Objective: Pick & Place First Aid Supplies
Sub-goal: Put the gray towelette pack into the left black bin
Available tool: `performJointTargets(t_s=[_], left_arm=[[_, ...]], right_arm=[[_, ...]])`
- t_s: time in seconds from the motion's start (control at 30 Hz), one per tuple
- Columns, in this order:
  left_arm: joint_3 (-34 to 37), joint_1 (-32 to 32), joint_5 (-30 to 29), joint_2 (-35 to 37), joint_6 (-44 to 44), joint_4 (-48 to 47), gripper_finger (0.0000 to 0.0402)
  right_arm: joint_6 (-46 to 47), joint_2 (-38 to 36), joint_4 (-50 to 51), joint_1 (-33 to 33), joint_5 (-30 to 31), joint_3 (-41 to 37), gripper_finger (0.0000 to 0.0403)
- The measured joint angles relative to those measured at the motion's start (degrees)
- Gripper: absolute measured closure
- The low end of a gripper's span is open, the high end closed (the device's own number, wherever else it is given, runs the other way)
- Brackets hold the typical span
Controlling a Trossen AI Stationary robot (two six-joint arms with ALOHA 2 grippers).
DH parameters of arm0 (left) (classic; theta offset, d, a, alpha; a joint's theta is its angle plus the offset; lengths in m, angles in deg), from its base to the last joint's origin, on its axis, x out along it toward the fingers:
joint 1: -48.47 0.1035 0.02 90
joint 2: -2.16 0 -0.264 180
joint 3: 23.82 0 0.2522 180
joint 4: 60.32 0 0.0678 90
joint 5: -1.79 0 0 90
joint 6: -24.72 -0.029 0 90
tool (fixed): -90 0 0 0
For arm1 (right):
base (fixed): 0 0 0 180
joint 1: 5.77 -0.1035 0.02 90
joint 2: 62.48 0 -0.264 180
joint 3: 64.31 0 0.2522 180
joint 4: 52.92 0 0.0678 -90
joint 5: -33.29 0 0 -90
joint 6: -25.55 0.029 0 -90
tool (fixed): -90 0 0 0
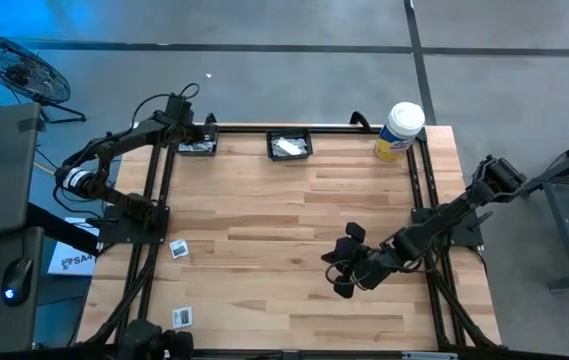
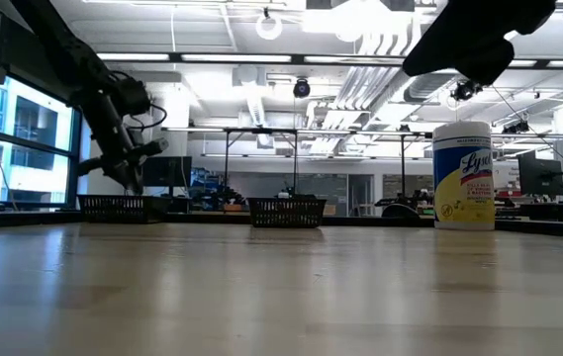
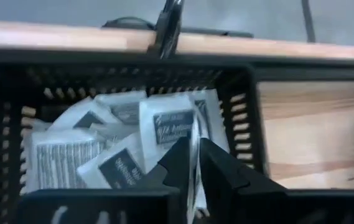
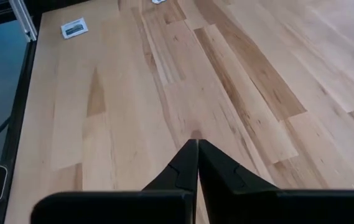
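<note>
The first aid supplies are small flat white packets with dark print. Several lie piled in the far-left black basket [image 1: 197,146] [image 3: 133,143], others in the far-middle basket [image 1: 290,146], and two lie flat on the table's left side [image 1: 178,248] [image 1: 182,317]. My left gripper [image 3: 195,158] hangs over the far-left basket, shut on a thin white packet seen edge-on. My right gripper [image 1: 342,262] [image 4: 196,144] is shut and touches nothing, over bare wood right of the table's middle. One loose packet [image 4: 74,28] shows far ahead of it. My left gripper pinches a thin white packet [image 3: 194,134] between its two fingers, coming from above. The packet shows only as a narrow white edge in the slit between the fingers. It stands over the pile in the basket; whether it touches that pile cannot be told.
A large white tub with a yellow label [image 1: 399,131] [image 2: 462,176] stands at the far right corner. Black frame rails [image 1: 159,200] run along the table's left and right sides. Bare wood [image 1: 284,230] lies between the arms.
</note>
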Motion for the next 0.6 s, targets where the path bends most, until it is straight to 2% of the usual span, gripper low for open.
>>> performJointTargets(t_s=[0.2, 0.3, 0.47, 0.6], left_arm=[[-0.02, 0.01, -1.84, 0.00, -1.35, 1.40, 0.0312], [-2.33, 0.04, -2.28, 0.15, -3.98, -1.41, 0.0283], [-10.95, -0.82, -1.11, 2.29, -9.98, -14.17, 0.0265], [-15.94, -5.17, 0.09, 7.70, -14.66, -26.10, 0.0264]], right_arm=[[0.34, 0.00, 0.02, -1.15, 0.52, 0.00, 0.0396], [2.14, 0.02, 0.02, -1.60, 0.34, 0.00, 0.0394], [2.64, 0.02, 0.02, -2.54, 0.39, 0.00, 0.0396], [2.60, 0.02, 0.04, -2.74, 0.57, 0.00, 0.0398]])
